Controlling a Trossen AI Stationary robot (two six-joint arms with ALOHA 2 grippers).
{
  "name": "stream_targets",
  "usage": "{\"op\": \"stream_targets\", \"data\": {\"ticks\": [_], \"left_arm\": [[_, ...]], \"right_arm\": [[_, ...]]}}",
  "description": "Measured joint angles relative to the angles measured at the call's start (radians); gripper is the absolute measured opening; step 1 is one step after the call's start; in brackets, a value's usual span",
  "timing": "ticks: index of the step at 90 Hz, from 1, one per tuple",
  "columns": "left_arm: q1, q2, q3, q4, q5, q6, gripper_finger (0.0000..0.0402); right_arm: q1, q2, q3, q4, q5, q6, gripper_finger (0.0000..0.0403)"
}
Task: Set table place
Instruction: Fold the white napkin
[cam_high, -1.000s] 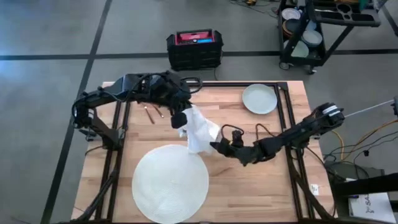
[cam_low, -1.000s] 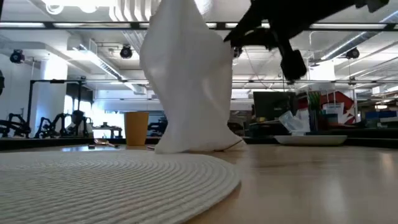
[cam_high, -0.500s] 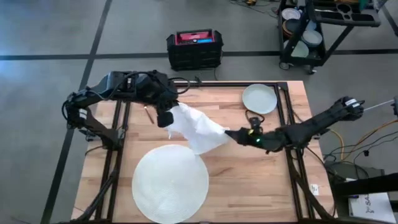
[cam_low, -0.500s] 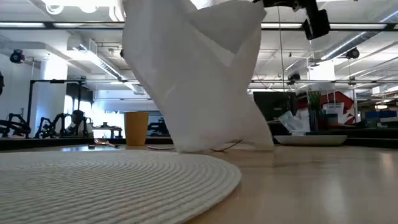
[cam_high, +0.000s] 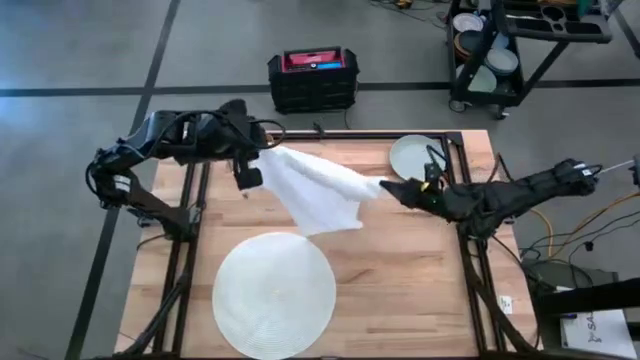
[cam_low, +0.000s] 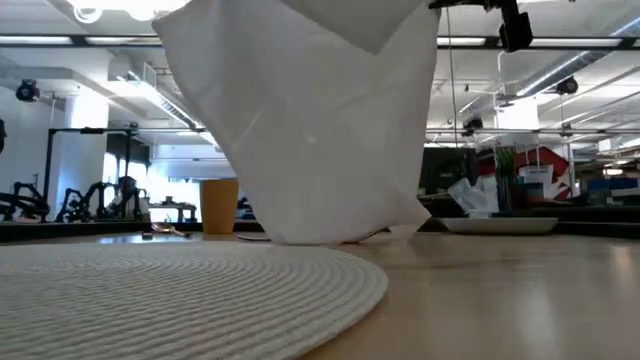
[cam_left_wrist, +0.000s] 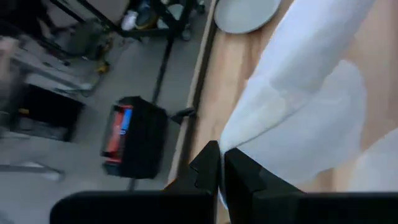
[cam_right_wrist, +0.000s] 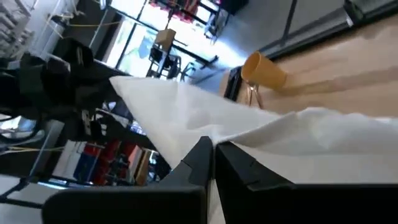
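Spanning the far half of the desk (cam_high: 400, 270), a white cloth (cam_high: 318, 190) hangs stretched between both arms. Left pincer (cam_high: 253, 176) is clamped on one corner near the far left edge; right pincer (cam_high: 388, 189) is clamped on the opposite corner, just beside the pale plate (cam_high: 416, 158). Cloth's lower edge touches the desk in the low view. Round white mat (cam_high: 275, 293) lies at the near side, uncovered.
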Motion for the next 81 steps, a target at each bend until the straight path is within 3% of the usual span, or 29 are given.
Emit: {"op": "stream_targets", "data": {"ticks": [10,38,52,70,81], "left_arm": [[0.016,-0.001,0.0,0.001,-0.051,0.08,0.0],[0.099,-0.001,0.01,0.094,-0.034,0.146,0.0],[0.12,0.01,0.009,0.222,0.107,0.127,0.0],[0.122,0.052,0.007,0.273,0.1,0.252,0.0],[0.126,0.066,0.007,0.273,0.044,0.337,0.0]], "right_arm": [[-0.056,-0.021,0.0,-0.001,-0.042,-0.025,0.0],[-0.198,-0.013,0.076,-0.001,-0.19,-0.141,0.0],[-0.233,0.076,0.137,-0.028,-0.278,-0.161,0.0],[-0.278,0.227,0.254,-0.028,-0.392,-0.229,0.0],[-0.318,0.302,0.359,-0.03,-0.449,-0.307,0.0]]}}
